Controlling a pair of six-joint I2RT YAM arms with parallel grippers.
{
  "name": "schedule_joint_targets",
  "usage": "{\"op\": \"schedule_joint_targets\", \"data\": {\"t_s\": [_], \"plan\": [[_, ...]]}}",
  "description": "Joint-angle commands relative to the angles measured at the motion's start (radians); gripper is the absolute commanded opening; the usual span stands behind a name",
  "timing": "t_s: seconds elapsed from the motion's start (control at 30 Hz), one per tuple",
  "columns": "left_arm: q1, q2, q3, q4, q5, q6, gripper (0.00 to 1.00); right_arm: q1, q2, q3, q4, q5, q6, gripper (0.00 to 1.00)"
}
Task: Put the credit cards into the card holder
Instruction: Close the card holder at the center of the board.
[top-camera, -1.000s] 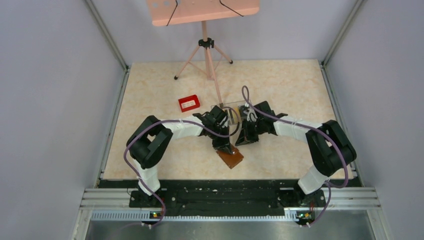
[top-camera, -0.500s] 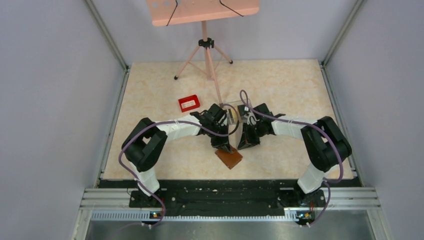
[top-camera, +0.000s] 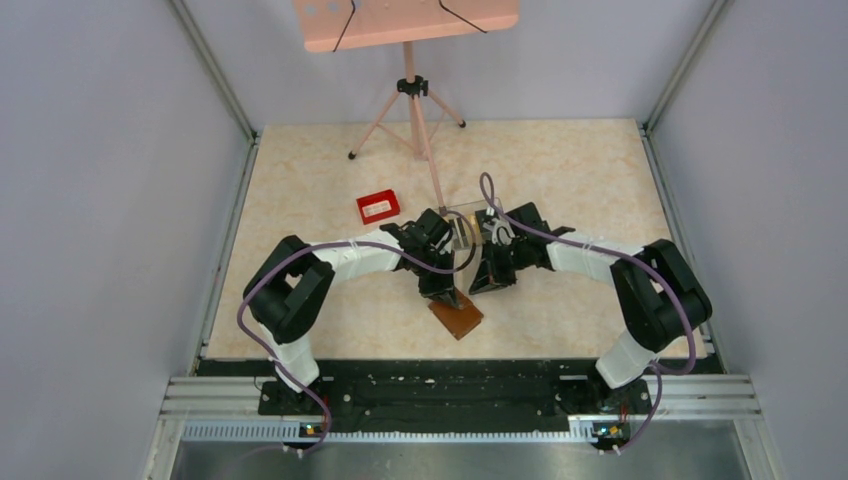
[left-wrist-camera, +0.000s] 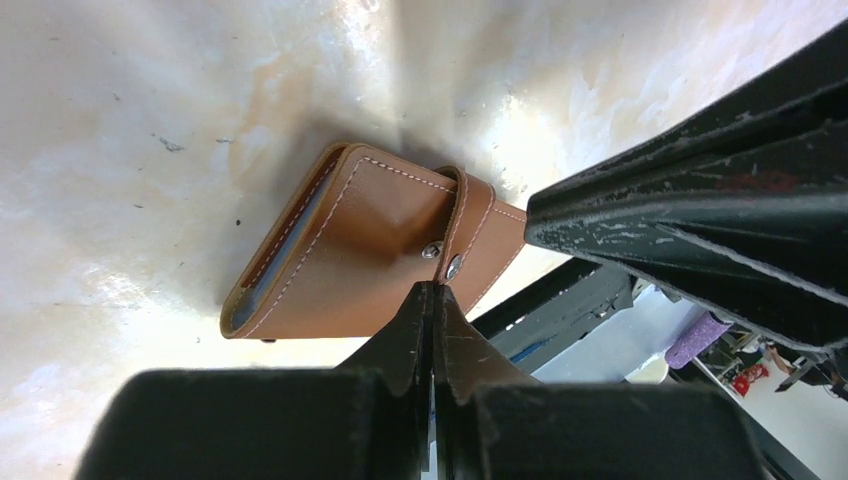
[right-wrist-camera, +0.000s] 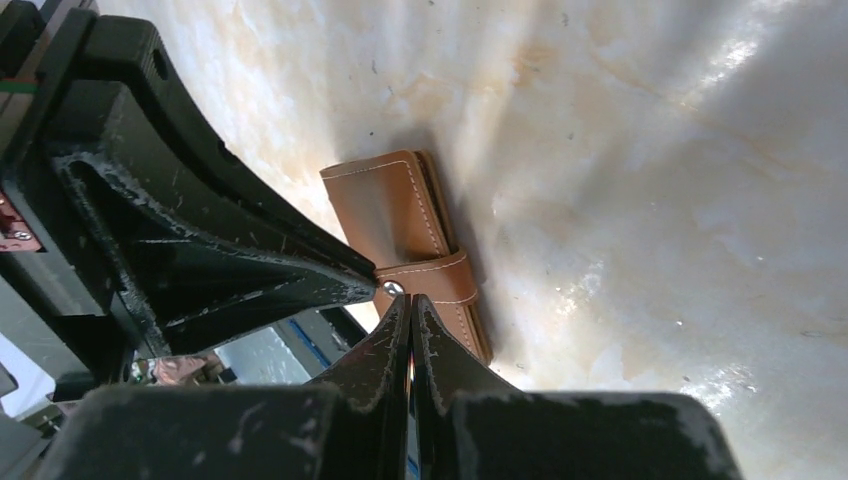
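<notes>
Left claw (left-wrist-camera: 432, 292) and right claw (right-wrist-camera: 408, 302) both pinched tight, empty, tips at card holder (left-wrist-camera: 350, 240) strap snap (left-wrist-camera: 452, 267).

- The left arm (top-camera: 345, 258) rises from its base at the near left, folds at a raised elbow and stretches its forearm inward toward the middle of the tabletop.
- The right arm (top-camera: 590, 258) mirrors it from the near right, with its elbow raised and its forearm reaching inward.
- The left hand (left-wrist-camera: 433, 295) tilts downward. Its two fingers (left-wrist-camera: 395, 345) are pressed flat together, with no gap at the tips.
- The right hand (right-wrist-camera: 404, 305) also tilts downward, and its fingers (right-wrist-camera: 440, 350) are closed tip to tip.
- The two hands point toward each other with their tips close together. Whether the tips touch cannot be told.
- Each hand appears in the other's wrist view.
</notes>
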Motion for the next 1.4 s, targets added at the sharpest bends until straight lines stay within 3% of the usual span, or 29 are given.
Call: {"op": "schedule_joint_targets", "data": {"t_s": [0.0, 0.87, 1.37], "plan": [[-0.004, -0.016, 0.006, -0.010, -0.026, 0.008, 0.00, 0.026, -0.021, 0.008, 0.044, -0.037, -0.009, 0.00], [-0.004, 0.050, -0.036, 0.025, -0.053, 0.004, 0.00, 0.105, 0.114, 0.017, 0.055, -0.023, -0.021, 0.00], [-0.045, 0.142, 0.016, 0.023, -0.040, 0.004, 0.00, 0.162, 0.219, 0.100, -0.211, 0.250, -0.116, 0.00]]}}
